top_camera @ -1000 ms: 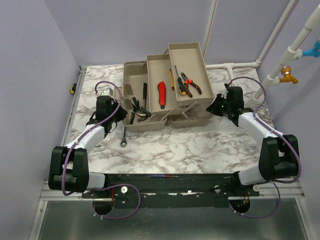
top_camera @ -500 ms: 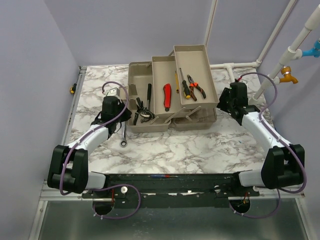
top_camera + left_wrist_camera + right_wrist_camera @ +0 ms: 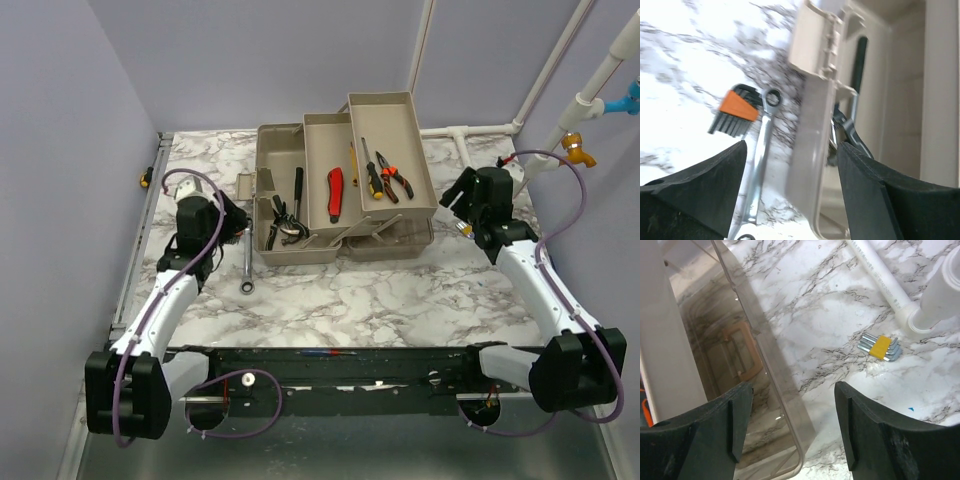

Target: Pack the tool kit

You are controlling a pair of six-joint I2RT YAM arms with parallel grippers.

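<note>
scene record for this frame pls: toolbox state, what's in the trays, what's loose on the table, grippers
toolbox: open, trays fanned out
lid: translucent, swung open on the right side
in trays: red cutter, screwdriver, pliers
loose on table: wrench left of the toolbox; orange hex key set beside it; yellow hex key set near the white pipe
left gripper: open, empty
right gripper: open, empty

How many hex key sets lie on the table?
2. The orange hex key set lies beside the wrench; the yellow hex key set lies near the white pipe. Others may be hidden.
</note>
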